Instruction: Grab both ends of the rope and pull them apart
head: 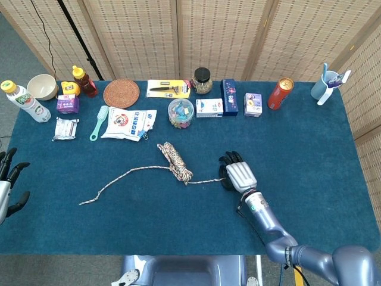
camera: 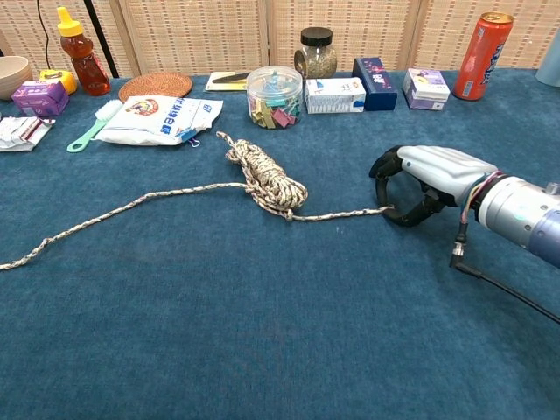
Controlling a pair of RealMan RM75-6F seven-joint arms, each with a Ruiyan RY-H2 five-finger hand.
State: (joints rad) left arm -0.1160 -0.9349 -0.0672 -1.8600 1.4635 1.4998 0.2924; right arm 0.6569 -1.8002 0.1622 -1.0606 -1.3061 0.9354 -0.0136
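in the head view, a clear tub (head: 181, 112) holding colourful small pieces is sitting in the far row, with a dark-lidded jar (head: 202, 80) of brownish contents behind it and a red can (head: 280, 93) further right. a blue cup (head: 323, 85) at the far right corner is holding toothbrushes, and a pale bowl (head: 41, 86) is standing at the far left. the blue tabletop (head: 321, 179) is backing onto woven folding screens (head: 226, 36). the rope (head: 172, 159) is lying mid-table, its bundle in the centre, one tail trailing left and near, the other running right to the right hand (head: 237, 173), which is resting palm down with fingers curled over that end. the left hand (head: 8, 179) is hanging off the left edge, fingers apart, holding nothing.

in the chest view, the tub (camera: 274, 94) is showing clips inside, and the jar (camera: 316, 52) is standing just behind it. the rope (camera: 267, 182) is stretching across the carpet-like tabletop (camera: 262, 350). the right hand (camera: 424, 182) is closing fingers and thumb around the rope's right end; whether the grip is firm i cannot tell.
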